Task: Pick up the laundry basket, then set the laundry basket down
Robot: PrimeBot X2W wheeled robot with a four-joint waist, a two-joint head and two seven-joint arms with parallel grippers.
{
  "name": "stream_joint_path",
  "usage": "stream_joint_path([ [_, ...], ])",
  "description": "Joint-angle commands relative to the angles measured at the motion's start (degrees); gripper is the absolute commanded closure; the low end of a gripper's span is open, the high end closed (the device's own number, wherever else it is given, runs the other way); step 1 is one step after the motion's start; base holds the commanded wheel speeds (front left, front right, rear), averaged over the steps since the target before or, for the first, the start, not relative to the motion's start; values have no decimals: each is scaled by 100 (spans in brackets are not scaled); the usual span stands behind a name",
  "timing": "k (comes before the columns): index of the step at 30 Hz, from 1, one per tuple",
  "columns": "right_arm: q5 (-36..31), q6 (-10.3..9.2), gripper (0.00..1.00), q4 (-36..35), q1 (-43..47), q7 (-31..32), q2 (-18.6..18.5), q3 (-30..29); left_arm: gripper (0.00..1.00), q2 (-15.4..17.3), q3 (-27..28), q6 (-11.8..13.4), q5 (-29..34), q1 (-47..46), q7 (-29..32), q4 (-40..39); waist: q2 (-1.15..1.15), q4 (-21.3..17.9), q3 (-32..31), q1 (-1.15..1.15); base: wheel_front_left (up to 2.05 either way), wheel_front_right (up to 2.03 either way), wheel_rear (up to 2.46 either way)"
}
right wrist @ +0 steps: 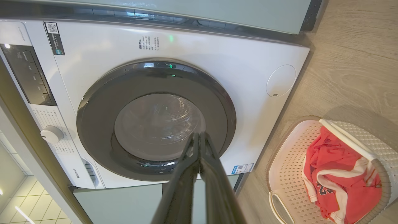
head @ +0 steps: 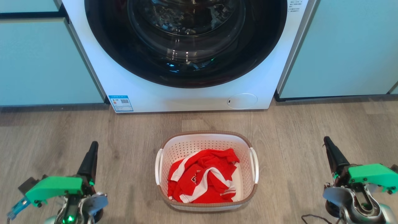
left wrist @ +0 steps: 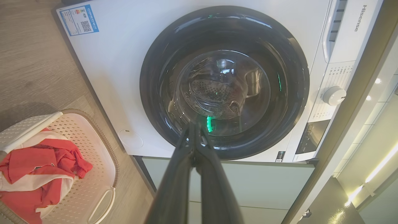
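The laundry basket (head: 206, 140), white perforated plastic with a brown rim and two white side handles, rests on the wooden floor before the washing machine. It holds a crumpled red-and-white garment (head: 202, 175). My left gripper (head: 92, 146) hangs shut well to the basket's left, fingers pressed together, holding nothing. My right gripper (head: 327, 140) is shut too, far to the basket's right. The left wrist view has the basket (left wrist: 102, 146) at lower left beside my shut left gripper (left wrist: 193, 126). In the right wrist view the basket (right wrist: 286, 155) lies lower right of my shut right gripper (right wrist: 199, 135).
A white front-loading washing machine (head: 186, 99) with a dark round door (head: 186, 43) stands just behind the basket. Pale green cabinet fronts (head: 43, 62) flank it on both sides. Wood-look floor (head: 130, 137) stretches between the basket and each gripper.
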Motion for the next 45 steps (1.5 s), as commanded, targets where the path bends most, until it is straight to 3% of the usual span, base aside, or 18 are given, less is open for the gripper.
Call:
stream_joint_path([
  [1,242,-12,100,-177,-187,57,-75,77,100,-6,312,-112,-202,-351,52,-155,0,3,-4,0,0,0,0],
  [6,502,-13,100,-167,-185,101,-75,53,100,-42,411,-182,-426,-360,103,-138,0,7,-12,0,0,0,0],
  [45,492,-13,100,-166,-187,111,-67,41,100,-79,463,-182,-382,-364,145,-137,0,7,-12,0,0,0,0],
])
